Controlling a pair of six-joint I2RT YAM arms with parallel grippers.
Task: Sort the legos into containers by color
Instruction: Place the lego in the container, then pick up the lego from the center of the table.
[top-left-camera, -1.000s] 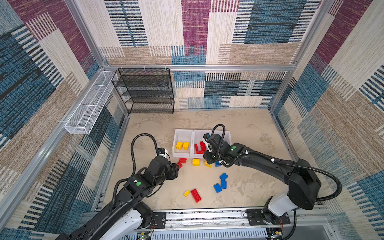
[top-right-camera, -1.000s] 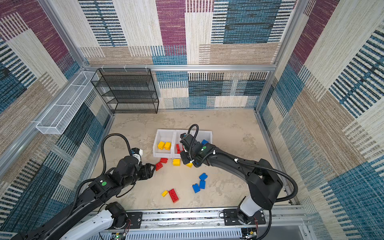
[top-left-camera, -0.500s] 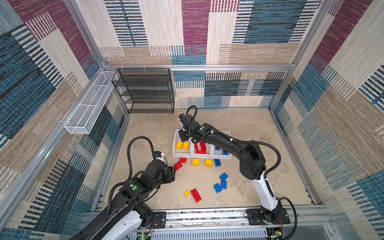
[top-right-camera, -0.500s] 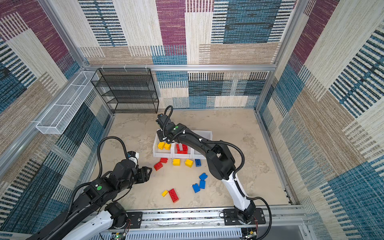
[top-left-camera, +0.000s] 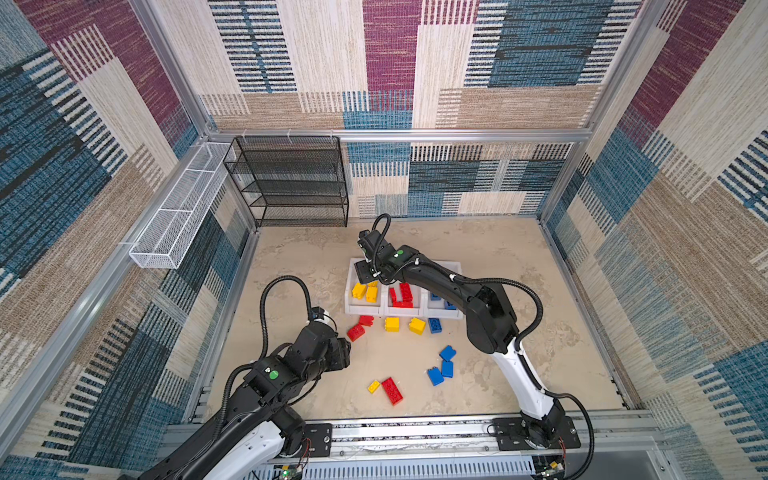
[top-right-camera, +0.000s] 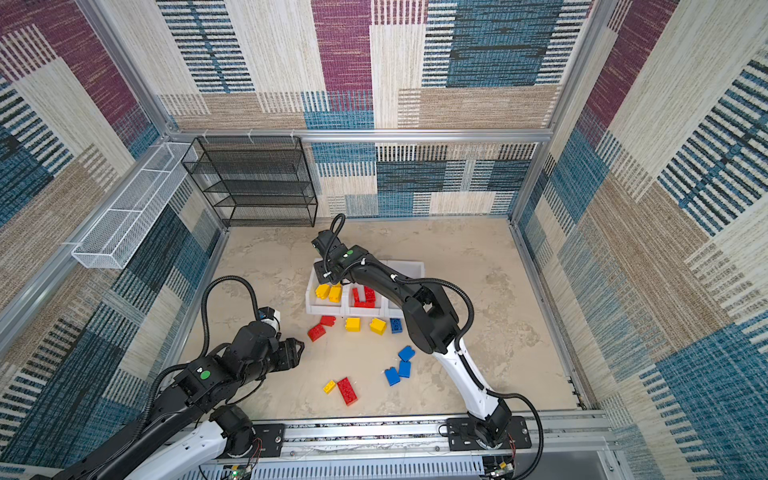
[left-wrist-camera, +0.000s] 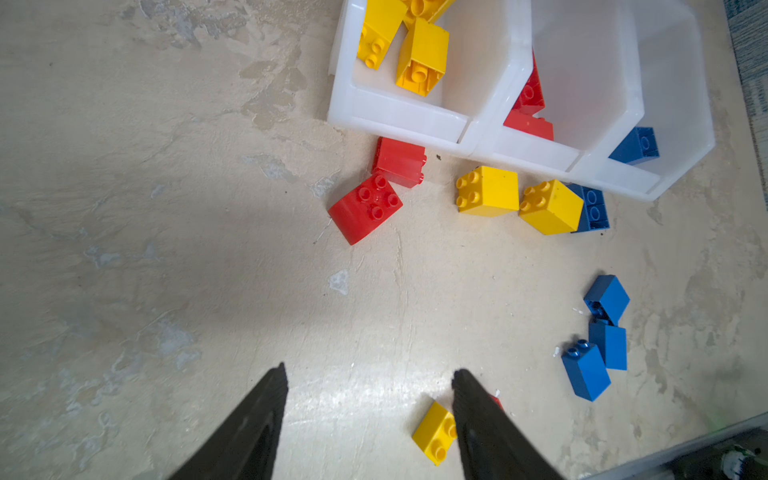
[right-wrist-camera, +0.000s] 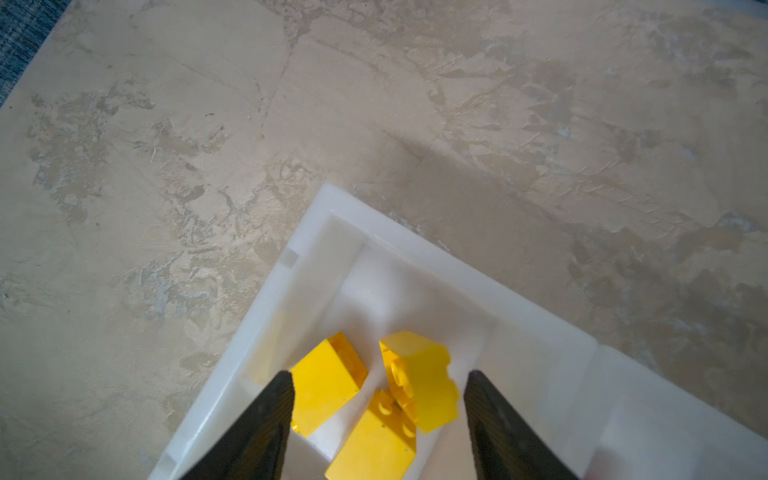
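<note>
Right gripper (right-wrist-camera: 379, 374) hangs spread over the bin (right-wrist-camera: 332, 199), with three yellow legos (right-wrist-camera: 328, 382) lying right under it. Left gripper (left-wrist-camera: 370, 369) is spread too and empty. In a top view the red lego (top-left-camera: 356, 332) sits on the surface near its 1 o'clock. Legos look light, stiff and slick, so pinching the flat sides seems best.

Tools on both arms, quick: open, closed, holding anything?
Left tool: open, empty.
Right tool: open, empty, above the bin holding yellow legos.
</note>
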